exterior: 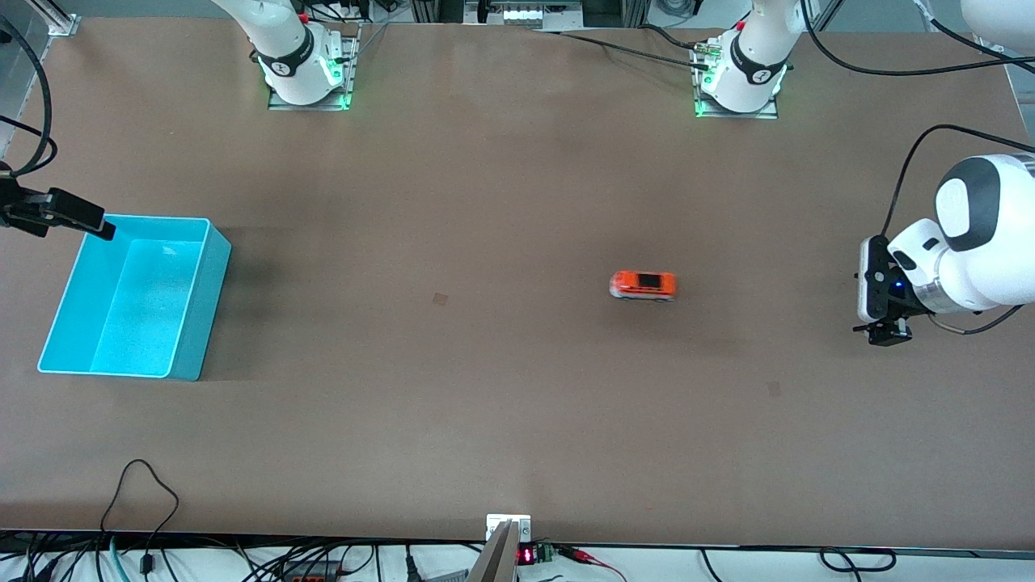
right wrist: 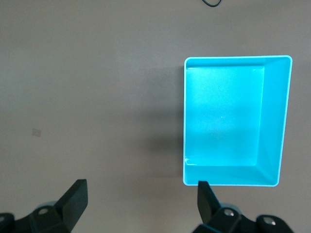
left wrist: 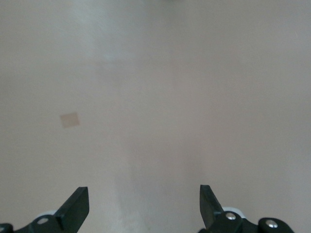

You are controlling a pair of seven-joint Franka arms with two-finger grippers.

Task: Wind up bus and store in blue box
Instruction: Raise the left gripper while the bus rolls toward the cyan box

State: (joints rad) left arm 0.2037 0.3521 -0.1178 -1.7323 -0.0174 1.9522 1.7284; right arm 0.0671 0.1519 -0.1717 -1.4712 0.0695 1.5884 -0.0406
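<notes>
My left gripper and right gripper hang spread and empty, the bus at the blue box's three o'clock.

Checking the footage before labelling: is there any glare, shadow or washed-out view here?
Front view: the blue box casts a soft shadow toward the bus, with pale glare on the box floor. Left wrist view: washed-out, hazy table. Right wrist view: crisp, with a bright sheen inside the box and a shadow beside it.
</notes>
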